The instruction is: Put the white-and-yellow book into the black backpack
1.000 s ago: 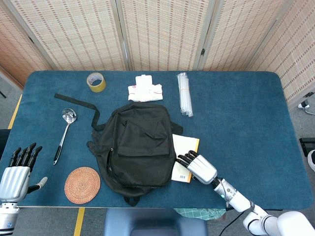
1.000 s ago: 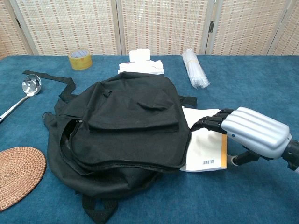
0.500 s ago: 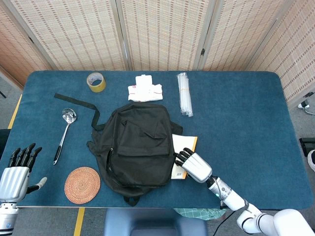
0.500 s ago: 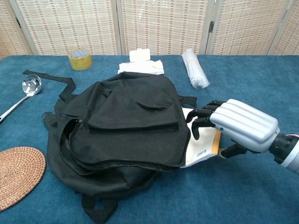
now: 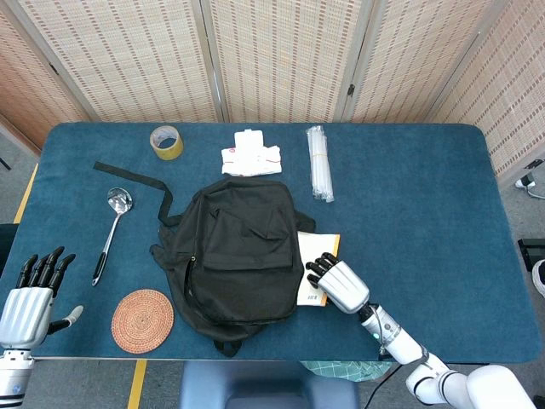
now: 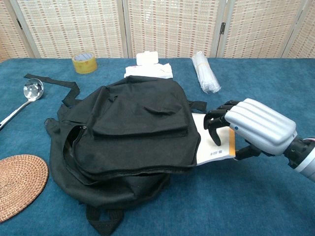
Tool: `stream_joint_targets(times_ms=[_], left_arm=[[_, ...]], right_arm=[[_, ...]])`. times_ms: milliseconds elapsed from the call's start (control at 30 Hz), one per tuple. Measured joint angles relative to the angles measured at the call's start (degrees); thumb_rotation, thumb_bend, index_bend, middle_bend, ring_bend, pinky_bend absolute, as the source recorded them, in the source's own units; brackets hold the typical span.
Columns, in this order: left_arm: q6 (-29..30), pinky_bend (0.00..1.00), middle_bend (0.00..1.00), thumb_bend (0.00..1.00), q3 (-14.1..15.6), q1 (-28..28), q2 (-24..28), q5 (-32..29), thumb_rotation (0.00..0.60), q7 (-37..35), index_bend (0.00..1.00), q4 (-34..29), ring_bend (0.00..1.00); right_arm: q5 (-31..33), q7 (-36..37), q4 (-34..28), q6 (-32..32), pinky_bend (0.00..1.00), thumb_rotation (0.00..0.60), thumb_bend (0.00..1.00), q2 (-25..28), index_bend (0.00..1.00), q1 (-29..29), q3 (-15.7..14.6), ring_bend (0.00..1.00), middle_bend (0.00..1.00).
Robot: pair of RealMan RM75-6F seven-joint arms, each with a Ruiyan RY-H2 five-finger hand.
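A barcode label, unreadable, shows on the white-and-yellow book (image 6: 212, 147), half tucked under the black backpack (image 6: 130, 132). The right hand (image 6: 253, 129) grips the book's edge; the left hand (image 5: 30, 298) hovers spread and empty near the woven coaster (image 5: 142, 320).

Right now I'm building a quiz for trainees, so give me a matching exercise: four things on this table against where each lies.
Things:
1. tape roll
2. ladle
3. woven coaster
4. white-and-yellow book

Places:
A. near edge, front-left of the black backpack
B. far edge, left part
C. against the backpack's right side, under the right hand
D. left of the backpack, bowl pointing away

Pairs: 1-B, 2-D, 3-A, 4-C
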Motion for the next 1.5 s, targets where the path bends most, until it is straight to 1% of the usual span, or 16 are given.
stream_joint_targets(times_ms=[33,200,333,433,533,633,900,1067,1167,1233,1500], left_arm=[[-0.2,0.04,0.07,0.24,-0.1,-0.4,0.1,0.3,0.6,-0.2,0.16,0.0,0.12],[-2.3,0.05,0.07,0.24,-0.7,-2.9,0.8,2.0,0.6,-1.4,0.17,-0.1,0.13],[-5.7,0.05,0.07,0.24,-1.3,-6.0,1.8,3.4,0.6,-2.0,0.18,-0.5,0.13],[-8.6,0.06,0.08,0.24,-1.6,-8.6,2.3,4.5,0.6,-2.0,0.18,-1.1,0.14],[-11.6,0.06,0.09,0.24,-1.9,-11.3,2.6,5.4,0.6,-2.3,0.19,-1.7,0.15],[-14.9,0.07,0.09,0.24,-2.3,-14.1,2.6,6.1,0.6,-2.3,0.2,-2.0,0.15],[-22.9,0.07,0.1,0.24,-2.9,-21.2,0.7,7.2,0.6,-0.8,0.21,-2.6,0.16],[-27.9,0.07,0.1,0.24,-2.3,-25.0,-1.3,8.1,0.6,0.7,0.21,-3.2,0.16],[-30.4,0.07,0.1,0.24,-1.2,-26.9,-2.0,9.1,0.6,0.9,0.21,-3.4,0.15],[-31.8,0.07,0.1,0.24,-0.4,-28.1,-2.8,9.7,0.6,1.0,0.21,-3.5,0.15],[-36.7,0.05,0.1,0.24,1.3,-31.4,-5.4,9.2,0.6,1.8,0.18,-4.6,0.13]], right_arm=[[0.0,0.1,0.3,0.3,0.38,0.6,0.4,0.0,0.75,-0.1,0.0,0.44,0.45],[0.3,0.8,2.2,3.3,0.42,0.6,0.39,0.5,0.81,-0.9,0.4,0.48,0.49],[0.6,1.4,2.6,6.9,0.44,0.6,0.4,1.7,0.83,-1.8,1.1,0.5,0.51],[0.8,1.3,1.8,10.3,0.45,0.6,0.39,3.9,0.83,-2.5,1.9,0.52,0.52],[0.8,0.3,-0.4,13.4,0.45,0.6,0.39,7.0,0.84,-3.0,2.8,0.53,0.52],[0.6,-1.5,-4.1,15.4,0.45,0.6,0.4,10.6,0.84,-3.2,3.7,0.53,0.52],[-0.3,-8.7,-17.0,19.7,0.45,0.6,0.4,21.6,0.84,-3.3,6.8,0.53,0.52],[-0.4,-13.5,-25.2,20.7,0.45,0.6,0.4,27.8,0.84,-3.5,9.0,0.52,0.52],[-0.3,-15.5,-28.2,20.8,0.45,0.6,0.4,30.1,0.84,-3.9,10.1,0.53,0.52],[-0.1,-16.1,-28.9,20.8,0.45,0.6,0.4,30.7,0.84,-4.3,10.5,0.52,0.52],[0.1,-16.0,-28.5,19.6,0.45,0.6,0.4,30.5,0.84,-5.1,10.4,0.52,0.52]])
